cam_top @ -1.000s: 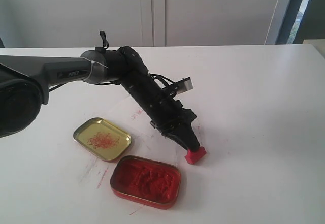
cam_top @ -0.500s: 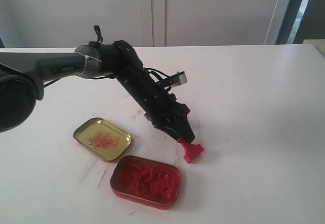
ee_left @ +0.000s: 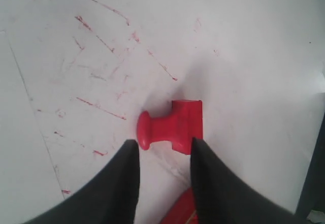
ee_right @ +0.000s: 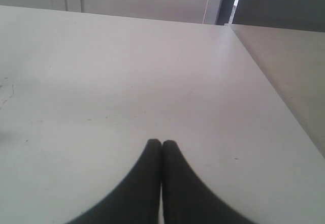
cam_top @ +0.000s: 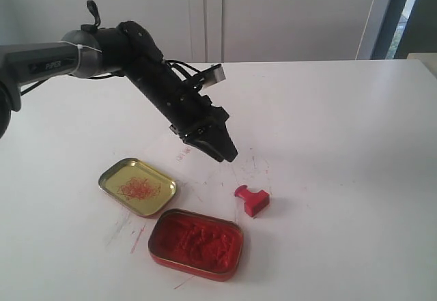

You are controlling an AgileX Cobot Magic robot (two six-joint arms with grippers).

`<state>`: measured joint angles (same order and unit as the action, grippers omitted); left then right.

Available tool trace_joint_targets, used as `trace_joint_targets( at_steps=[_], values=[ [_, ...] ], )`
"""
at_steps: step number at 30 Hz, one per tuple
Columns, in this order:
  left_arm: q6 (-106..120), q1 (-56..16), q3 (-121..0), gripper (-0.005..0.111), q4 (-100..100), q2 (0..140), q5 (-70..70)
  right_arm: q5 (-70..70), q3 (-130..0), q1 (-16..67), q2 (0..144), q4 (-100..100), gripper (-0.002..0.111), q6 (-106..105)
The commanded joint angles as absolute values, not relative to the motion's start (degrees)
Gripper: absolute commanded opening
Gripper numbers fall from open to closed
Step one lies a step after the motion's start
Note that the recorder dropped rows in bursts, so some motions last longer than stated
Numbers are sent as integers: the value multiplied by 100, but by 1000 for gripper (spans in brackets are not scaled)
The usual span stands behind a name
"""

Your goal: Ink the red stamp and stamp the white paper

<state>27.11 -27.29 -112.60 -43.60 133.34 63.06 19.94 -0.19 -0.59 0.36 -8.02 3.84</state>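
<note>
Red stamp (ee_left: 172, 126): smooth, plastic look, slight sheen | my left gripper (cam_top: 227, 153): smooth matt black | white paper (cam_top: 205, 173): thin, matt, red-streaked | lid (cam_top: 137, 186), stamp's 9 o'clock: shiny gold metal | tin (cam_top: 196, 244): lumpy, rough red paste

It looks like a plain lab or test room: a wide white counter (cam_top: 355, 144) with red ink smears (ee_left: 100, 110), flat white cabinet doors (cam_top: 273, 14) behind it, and a dark robot arm (cam_top: 147, 65) reaching over it.
</note>
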Motion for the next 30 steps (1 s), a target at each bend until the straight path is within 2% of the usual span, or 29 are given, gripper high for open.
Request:
trace_joint_targets(
  at_steps=[1, 5, 16, 30],
  values=[
    [2389, -2699, -11280, 22, -4344, 13138, 6526, 1961, 0, -44, 0, -848, 0, 372],
    [2355, -2689, -11270, 0, -4326, 13134, 6660, 1961, 0, -44, 0, -848, 0, 372],
    [1664, -2689, -11270, 0, -4121, 13106, 6762, 1961, 0, -44, 0, -848, 0, 372],
    [339, -2678, -11270, 0, -2086, 12359, 6478, 1961, 0, -44, 0, -848, 0, 372]
  ],
)
